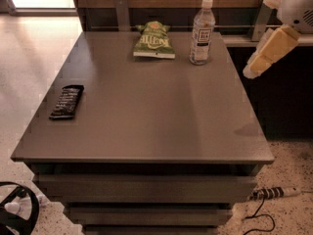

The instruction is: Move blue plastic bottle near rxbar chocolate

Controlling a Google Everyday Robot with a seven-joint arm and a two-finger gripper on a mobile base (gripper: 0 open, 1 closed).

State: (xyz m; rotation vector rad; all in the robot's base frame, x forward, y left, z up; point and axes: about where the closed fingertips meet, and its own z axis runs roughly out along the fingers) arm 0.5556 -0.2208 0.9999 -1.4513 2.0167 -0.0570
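Observation:
The blue plastic bottle (202, 32) stands upright at the table's far right, clear with a white cap and a white label. The rxbar chocolate (66, 102) is a flat black wrapper lying near the table's left edge, far from the bottle. My gripper (253, 68) hangs in the air off the table's right side, to the right of the bottle and a little nearer the camera than it, touching nothing.
A green crinkled chip bag (155, 41) lies at the back, left of the bottle. The grey table (156, 121) has shelves below. A dark counter and rail run behind and to the right. A cable and power strip (274, 193) lie on the floor.

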